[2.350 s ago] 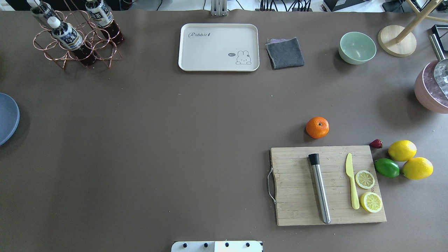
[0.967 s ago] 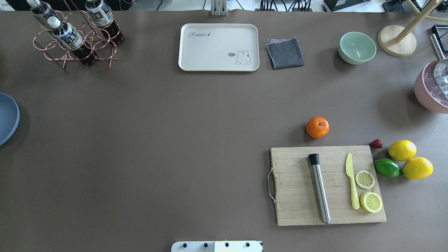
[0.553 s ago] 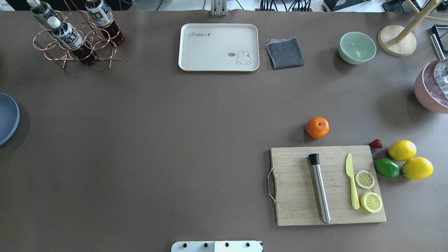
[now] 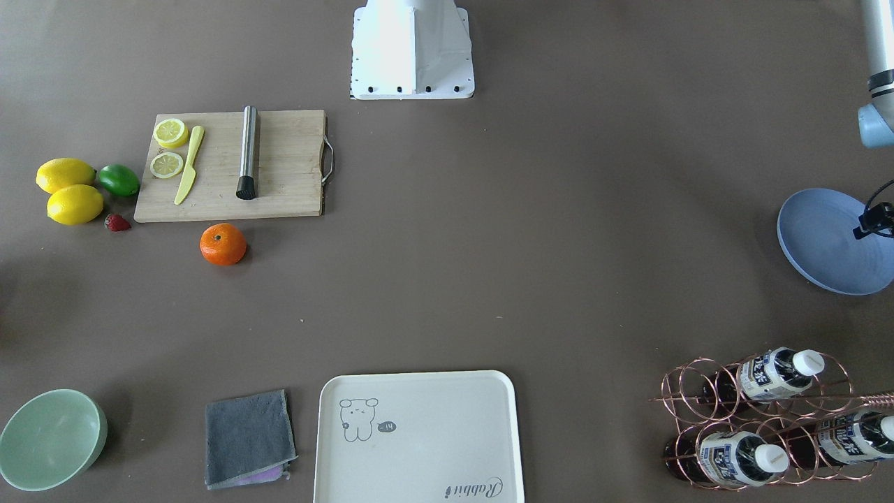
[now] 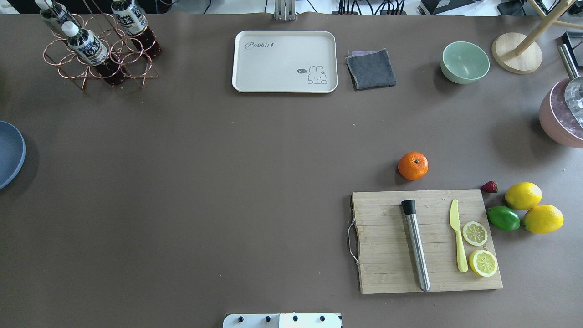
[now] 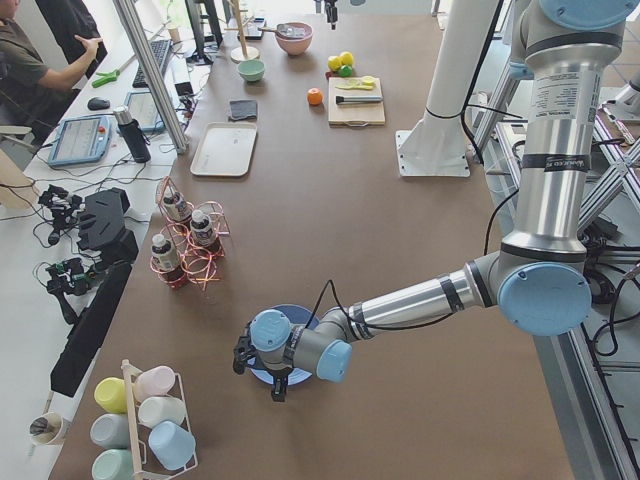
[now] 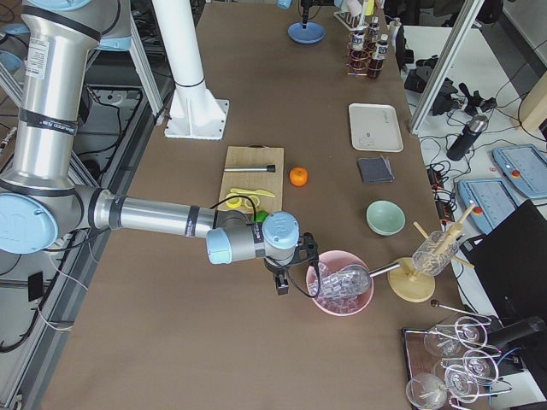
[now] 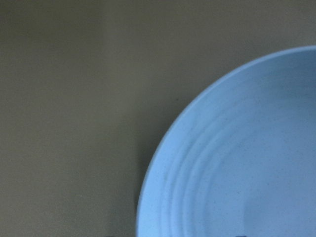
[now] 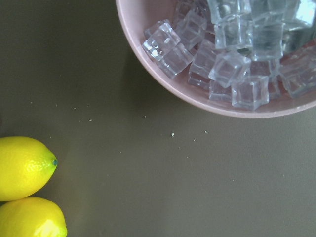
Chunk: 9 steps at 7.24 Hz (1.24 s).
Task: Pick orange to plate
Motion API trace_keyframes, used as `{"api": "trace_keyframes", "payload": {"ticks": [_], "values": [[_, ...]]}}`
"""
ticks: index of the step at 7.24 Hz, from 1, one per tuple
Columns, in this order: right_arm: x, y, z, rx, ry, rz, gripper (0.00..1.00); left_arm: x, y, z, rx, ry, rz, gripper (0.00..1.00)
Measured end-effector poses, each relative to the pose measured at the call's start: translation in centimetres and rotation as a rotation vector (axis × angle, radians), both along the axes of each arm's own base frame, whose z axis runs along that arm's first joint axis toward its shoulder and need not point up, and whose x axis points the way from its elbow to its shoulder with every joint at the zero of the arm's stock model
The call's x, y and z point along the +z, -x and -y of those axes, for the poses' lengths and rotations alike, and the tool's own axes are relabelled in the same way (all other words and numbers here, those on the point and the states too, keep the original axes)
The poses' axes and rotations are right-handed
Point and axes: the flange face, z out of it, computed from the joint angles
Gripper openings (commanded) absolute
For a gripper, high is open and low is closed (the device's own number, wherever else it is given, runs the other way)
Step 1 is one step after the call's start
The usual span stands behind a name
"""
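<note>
Orange [image 5: 413, 165] on table [image 5: 205, 182] beside cutting board [image 5: 387, 241]. Ice cubes [image 9: 232, 69] in pink bowl [image 9: 222, 109]. Left hand [image 6: 275, 385] apparently over plate [image 4: 817, 244], right hand [image 7: 280, 282] by pink bowl; grip of either: cannot tell.

orange [image 5: 413, 165]: bright orange, dark stem dimple | plate [image 8: 237, 163]: pale blue, faint concentric rings | table [image 5: 182, 182]: plain brown | tray [image 5: 273, 64]: cream, rabbit drawing | bowl [image 5: 451, 75]: mint green | lime [image 5: 503, 218]: green | cloth [image 5: 371, 69]: grey

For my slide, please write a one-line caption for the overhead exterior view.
Small round orange fruit beside a wooden cutting board; round pale-blue plate far off at the left edge.
</note>
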Motion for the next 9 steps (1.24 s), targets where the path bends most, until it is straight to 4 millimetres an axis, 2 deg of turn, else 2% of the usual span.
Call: {"api": "trace_keyframes", "payload": {"ticks": [1, 2, 4, 5, 6, 7, 8, 9], "values": [[-0.1, 0.0, 0.0, 0.0, -0.002, 0.001, 0.99, 0.2, 0.0, -0.1, 0.0, 0.003, 0.002, 0.36], [-0.2, 0.0, 0.0, 0.0, -0.003, 0.001, 0.99, 0.3, 0.0, -0.2, 0.0, 0.006, 0.003, 0.0], [-0.6, 0.1, 0.1, -0.001, -0.011, 0.004, 0.99, 0.3, 0.0, -0.1, -0.003, 0.007, 0.003, 0.0], [-0.9, 0.1, 0.2, -0.001, -0.016, 0.007, 0.99, -0.4, 0.0, 0.2, -0.01, 0.0, -0.003, 0.0], [-1.2, 0.2, 0.3, -0.002, -0.022, 0.009, 0.99, -2.5, -0.2, 0.9, -0.036, -0.01, -0.026, 0.0], [-1.9, 0.4, 1.0, 0.0, -0.029, 0.014, 0.99, -6.4, -0.7, 1.9, -0.082, -0.004, -0.087, 0.0], [-3.3, 1.4, 2.6, 0.009, -0.03, 0.02, 0.99, -11.8, -1.7, 3.1, -0.149, 0.034, -0.179, 0.0], [-5.6, 3.8, 4.9, 0.022, -0.017, 0.03, 0.99, -17.9, -3.5, 3.8, -0.212, 0.082, -0.254, 0.0]]}}
